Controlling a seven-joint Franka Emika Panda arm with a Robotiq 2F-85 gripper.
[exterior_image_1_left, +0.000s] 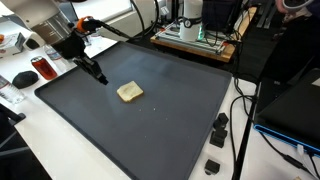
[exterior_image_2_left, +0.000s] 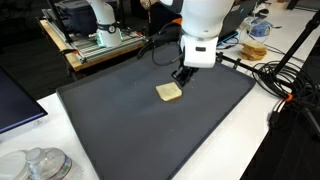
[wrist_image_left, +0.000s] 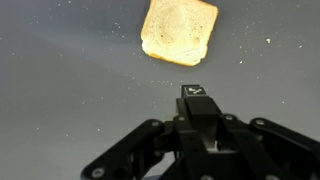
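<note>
Closest to the wrist camera, the Robotiq gripper (wrist_image_left: 195, 92) has its 2 fingers nearly closed, with nothing held between them. Beyond the fingertips and apart from them, 1 slice of toasted bread (wrist_image_left: 180, 30) lies flat on the dark grey mat (wrist_image_left: 60, 80). In both exterior views the slice sits near the mat's middle, with the gripper raised above the mat, off to one side of the slice.
</note>
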